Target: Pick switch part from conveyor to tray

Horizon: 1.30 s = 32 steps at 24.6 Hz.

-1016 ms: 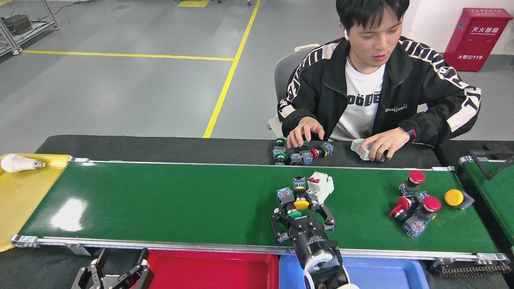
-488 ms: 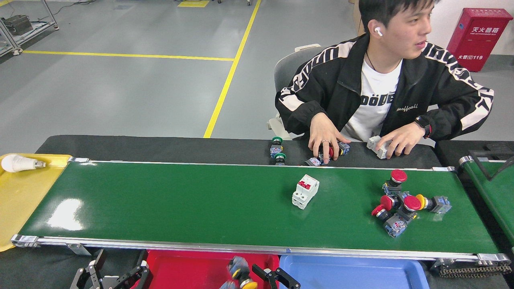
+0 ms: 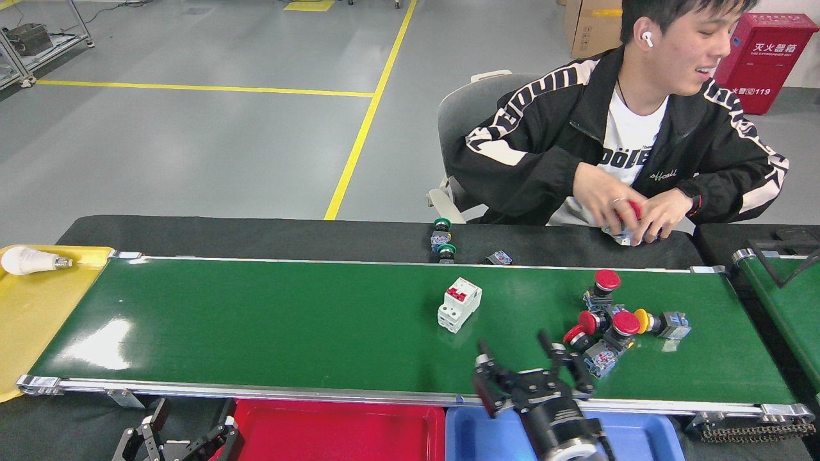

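The conveyor runs across the view as a wide green belt. On its right part lies a cluster of switch parts with red mushroom buttons, and one yellow-button part beside them. A white breaker with red levers lies near the middle. My right gripper hangs over the belt's front edge, open and empty, just left of the cluster. My left gripper sits low at the bottom left, below the belt, fingers spread. A red tray and a blue tray lie along the front.
A person sits behind the black table, both hands holding a red-button part. Small green-button switches lie on the table. A yellow tray with a light bulb is at the left. A second green belt starts at the right.
My right gripper left the belt with a yellow-button part, passed over the red tray, and is back at the belt's front edge, empty. The belt's parts drifted left. The person gathered parts.
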{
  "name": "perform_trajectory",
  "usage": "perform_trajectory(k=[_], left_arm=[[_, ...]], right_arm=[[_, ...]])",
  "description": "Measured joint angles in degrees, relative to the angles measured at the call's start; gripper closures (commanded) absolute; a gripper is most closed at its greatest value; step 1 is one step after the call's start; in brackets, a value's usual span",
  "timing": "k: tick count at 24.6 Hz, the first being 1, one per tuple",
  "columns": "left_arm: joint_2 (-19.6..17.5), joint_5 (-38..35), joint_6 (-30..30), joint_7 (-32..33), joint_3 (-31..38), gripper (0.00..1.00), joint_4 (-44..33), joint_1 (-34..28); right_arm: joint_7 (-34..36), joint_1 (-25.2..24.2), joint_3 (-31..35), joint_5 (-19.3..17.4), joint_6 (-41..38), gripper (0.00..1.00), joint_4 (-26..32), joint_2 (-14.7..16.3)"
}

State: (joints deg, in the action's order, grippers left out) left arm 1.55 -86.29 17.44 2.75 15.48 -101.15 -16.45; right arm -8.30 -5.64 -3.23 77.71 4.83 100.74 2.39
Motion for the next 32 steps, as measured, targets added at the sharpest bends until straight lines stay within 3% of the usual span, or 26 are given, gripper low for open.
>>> perform_trajectory(k=[3,6,10,12,15,17,20,27,32], left_arm=[[0.0,0.0,-0.1,0.0,-0.1,0.0,0.0,-0.4],[0.0,0.0,0.4,0.0,-1.1,0.0,0.0,-0.4],[-0.6,-0.9,1.3,0.1,-7.4,0.0,0.0,2.4],[-1.2,-2.6,1.5,1.5,-11.7,0.0,0.1,6.2],[-1.3,-5.7,1.7,2.5,-17.6,0.0,2.9,12.2],[-1.0,-7.4,1.8,2.7,-21.2,0.0,7.5,16.4],[0.3,-8.1,1.4,3.0,-23.9,0.0,14.4,21.6],[1.7,-9.4,-0.6,3.1,-24.6,0.0,27.8,32.0],[2.2,-9.5,-1.1,2.9,-24.6,0.01,32.4,34.7]], right_arm=[[1.4,-3.3,6.1,-7.5,-6.9,0.03,0.0,3.0],[2.3,-7.0,12.7,-10.0,-16.5,0.04,0.0,3.3],[3.4,-10.5,14.9,-10.3,-24.2,0.06,0.0,2.2],[3.8,-10.3,15.0,-9.7,-25.2,0.09,0.0,-0.1],[3.8,-6.9,14.3,-4.0,-25.7,0.09,0.0,-5.9],[2.8,-4.2,11.3,2.2,-23.2,0.09,-0.7,-9.7],[1.9,-1.1,2.7,6.2,-16.7,0.07,-3.9,-10.9],[1.3,11.6,-10.6,7.4,-0.9,0.05,-18.6,-10.9],[1.3,14.3,-13.5,7.5,3.5,0.05,-23.6,-10.9]])
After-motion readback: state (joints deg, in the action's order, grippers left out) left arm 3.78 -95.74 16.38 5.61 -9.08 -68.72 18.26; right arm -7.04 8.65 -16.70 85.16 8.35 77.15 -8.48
